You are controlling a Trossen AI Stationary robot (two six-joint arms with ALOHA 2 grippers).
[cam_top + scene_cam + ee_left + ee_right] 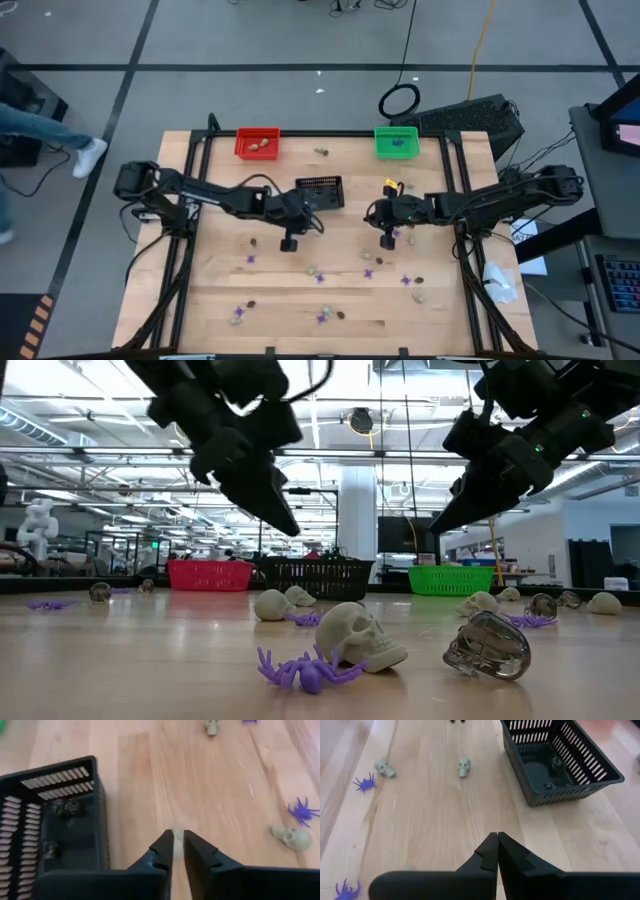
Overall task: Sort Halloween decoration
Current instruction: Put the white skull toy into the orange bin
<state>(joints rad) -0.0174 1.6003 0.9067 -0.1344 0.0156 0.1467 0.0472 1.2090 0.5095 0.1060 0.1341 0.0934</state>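
The left pincer (178, 851), slightly parted and empty, hovers beside the black basket (55, 820); a beige skull (176, 845) lies beneath.

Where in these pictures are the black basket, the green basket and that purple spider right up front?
black basket (600, 767), right wrist view, on its slotted side wall.
green basket (396, 152), high view, on its near wall.
purple spider (305, 672), low view, on its round body.
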